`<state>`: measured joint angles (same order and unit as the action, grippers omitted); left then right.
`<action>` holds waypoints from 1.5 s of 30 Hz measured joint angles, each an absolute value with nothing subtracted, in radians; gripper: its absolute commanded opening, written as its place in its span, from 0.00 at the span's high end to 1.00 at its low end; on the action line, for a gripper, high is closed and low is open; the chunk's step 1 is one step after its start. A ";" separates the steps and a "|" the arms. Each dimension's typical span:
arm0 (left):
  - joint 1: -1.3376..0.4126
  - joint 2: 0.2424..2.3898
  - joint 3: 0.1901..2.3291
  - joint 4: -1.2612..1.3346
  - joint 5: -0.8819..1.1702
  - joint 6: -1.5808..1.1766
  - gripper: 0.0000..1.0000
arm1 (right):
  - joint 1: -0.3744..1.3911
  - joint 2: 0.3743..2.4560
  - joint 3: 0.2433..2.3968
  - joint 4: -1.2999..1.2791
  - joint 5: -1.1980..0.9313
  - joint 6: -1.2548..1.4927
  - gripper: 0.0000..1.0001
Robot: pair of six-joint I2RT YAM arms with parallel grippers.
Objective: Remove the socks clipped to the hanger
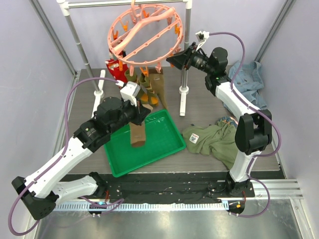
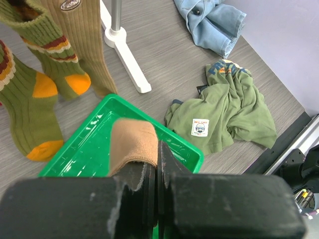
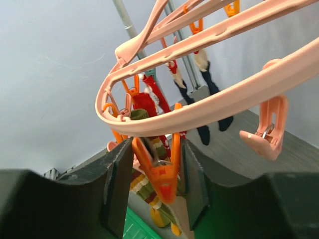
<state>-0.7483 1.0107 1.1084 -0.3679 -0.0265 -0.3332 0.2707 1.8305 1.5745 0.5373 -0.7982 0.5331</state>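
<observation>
The salmon-pink round hanger [image 1: 147, 31] hangs from the white rack. Red socks [image 1: 115, 69] and olive socks with orange toes [image 1: 149, 88] dangle from its pegs. My left gripper [image 1: 141, 112] is shut on a tan sock [image 2: 132, 144], which hangs over the green tray [image 2: 79, 154]. My right gripper [image 3: 155, 149] is up at the hanger rim [image 3: 209, 104], open, with an orange peg [image 3: 164, 172] between its fingers; the left finger touches the peg's arm. Navy socks [image 3: 217, 107] and a red sock [image 3: 147, 104] hang beyond. Olive striped socks [image 2: 30, 99] hang beside a tan ribbed one [image 2: 84, 45].
An olive-green shirt [image 1: 214, 139] lies crumpled right of the tray [image 1: 164, 149]. A blue denim garment [image 1: 249, 79] lies at the back right. The white rack's pole and foot [image 1: 183, 94] stand between the hanging socks and the right arm.
</observation>
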 measured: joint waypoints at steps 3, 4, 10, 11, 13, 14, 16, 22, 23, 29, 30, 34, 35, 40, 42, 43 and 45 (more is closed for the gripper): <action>-0.748 1.007 1.108 -0.371 -0.027 -0.336 1.00 | 0.271 1.830 1.567 0.540 -0.775 0.553 0.35; -0.748 1.005 1.108 -0.375 -0.027 -0.337 1.00 | 0.271 1.827 1.559 0.541 -0.771 0.559 0.33; -0.748 0.969 1.109 -0.442 -0.053 -0.344 1.00 | 0.271 1.776 1.454 0.485 -0.713 0.554 0.27; -0.748 0.959 1.109 -0.456 -0.058 -0.348 1.00 | 0.271 1.763 1.439 0.464 -0.704 0.551 0.26; -0.748 0.942 1.110 -0.486 -0.068 -0.359 1.00 | 0.271 1.730 1.402 0.422 -0.688 0.538 0.26; -0.748 0.936 1.110 -0.500 -0.072 -0.364 1.00 | 0.271 1.710 1.378 0.413 -0.680 0.532 0.26; -0.748 0.930 1.110 -0.523 -0.078 -0.377 1.00 | 0.271 1.663 1.322 0.387 -0.665 0.519 0.26; -0.748 0.933 1.053 -0.559 -0.097 -0.440 1.00 | 0.271 1.494 1.138 0.358 -0.599 0.504 0.27; -0.748 0.939 1.037 -0.564 -0.106 -0.455 1.00 | 0.271 1.468 1.111 0.358 -0.588 0.504 0.27; -0.748 1.013 0.983 -0.575 -0.122 -0.535 0.61 | 0.274 1.427 1.071 0.337 -0.525 0.493 0.28; -0.748 1.023 0.974 -0.573 -0.121 -0.546 0.46 | 0.275 1.427 1.071 0.329 -0.520 0.491 0.28; -0.748 1.037 0.955 -0.573 -0.119 -0.574 0.27 | 0.294 1.427 1.071 0.294 -0.469 0.466 0.28; -0.748 1.037 0.956 -0.569 -0.120 -0.572 0.24 | 0.302 1.427 1.071 0.286 -0.454 0.452 0.28; -0.748 1.037 1.008 -0.565 -0.142 -0.538 0.10 | 0.363 1.448 1.076 0.273 -0.411 0.393 0.28; -0.748 1.038 1.057 -0.561 -0.165 -0.504 0.03 | 0.386 1.473 1.086 0.273 -0.406 0.374 0.28; -0.748 1.039 1.084 -0.555 -0.179 -0.486 0.00 | 0.395 1.488 1.093 0.277 -0.404 0.364 0.28; -0.748 1.041 1.137 -0.541 -0.210 -0.441 0.00 | 0.413 1.520 1.104 0.282 -0.402 0.346 0.28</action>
<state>-0.7483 1.0409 1.1366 -0.5407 -0.2104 -0.4408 0.4133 1.5200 1.1042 0.2817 -0.4015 0.3462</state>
